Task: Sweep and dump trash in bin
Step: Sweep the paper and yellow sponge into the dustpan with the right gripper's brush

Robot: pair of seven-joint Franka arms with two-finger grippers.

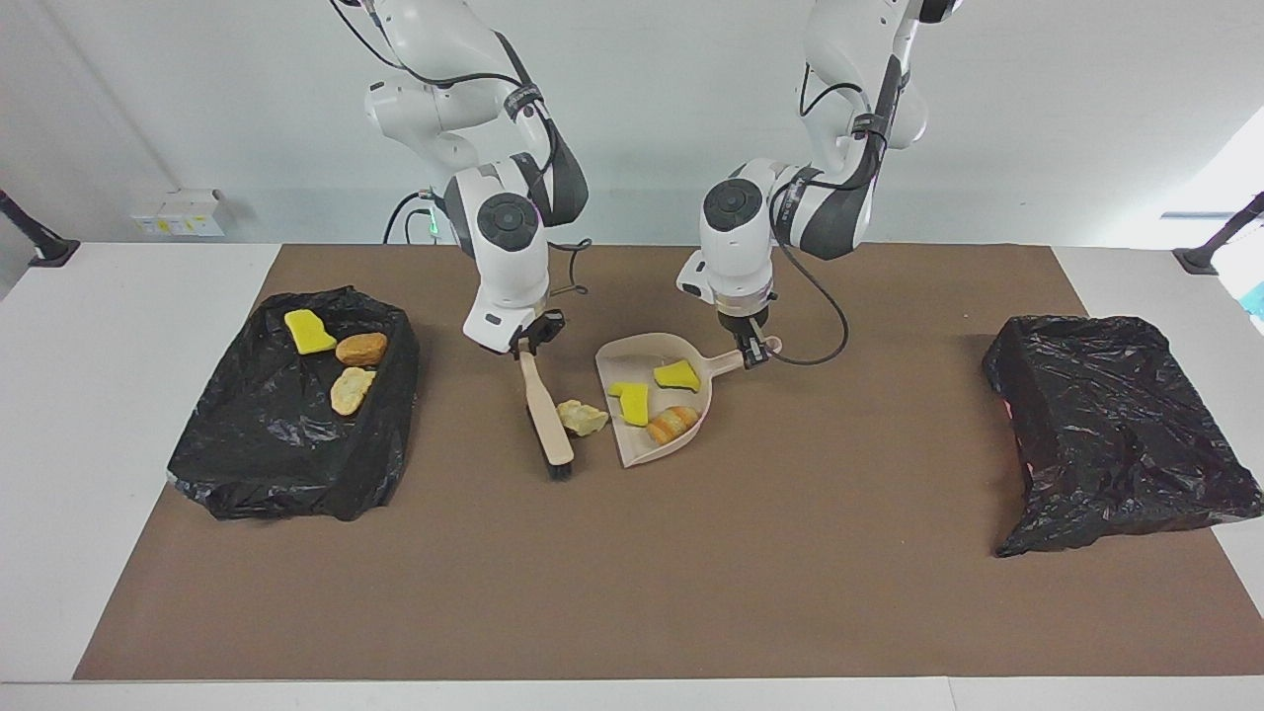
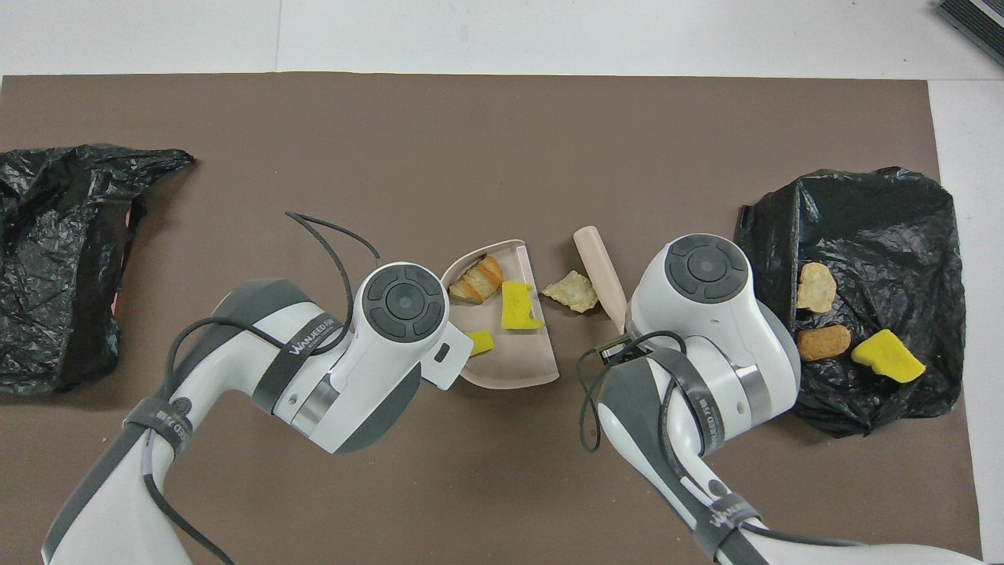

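My left gripper [image 1: 752,352] is shut on the handle of the beige dustpan [image 1: 632,361], which lies on the brown mat. Trash sits in the pan: two yellow sponge chunks [image 1: 632,401] [image 1: 677,375] and a bread roll [image 1: 671,423]. A pale paper wad [image 1: 581,418] lies on the mat just outside the pan's mouth. My right gripper [image 1: 528,346] is shut on the brush [image 1: 546,420], whose black bristles rest on the mat beside the wad, toward the right arm's end. From overhead, the dustpan [image 2: 510,366], wad [image 2: 572,290] and brush [image 2: 598,271] show, while both grippers are hidden under the arms.
A black-bag-lined bin [image 1: 296,444] at the right arm's end of the table holds a yellow sponge [image 1: 309,331], a bread roll and a flat pale piece. A second black-bagged bin [image 1: 1116,425] stands at the left arm's end. Cables hang by both wrists.
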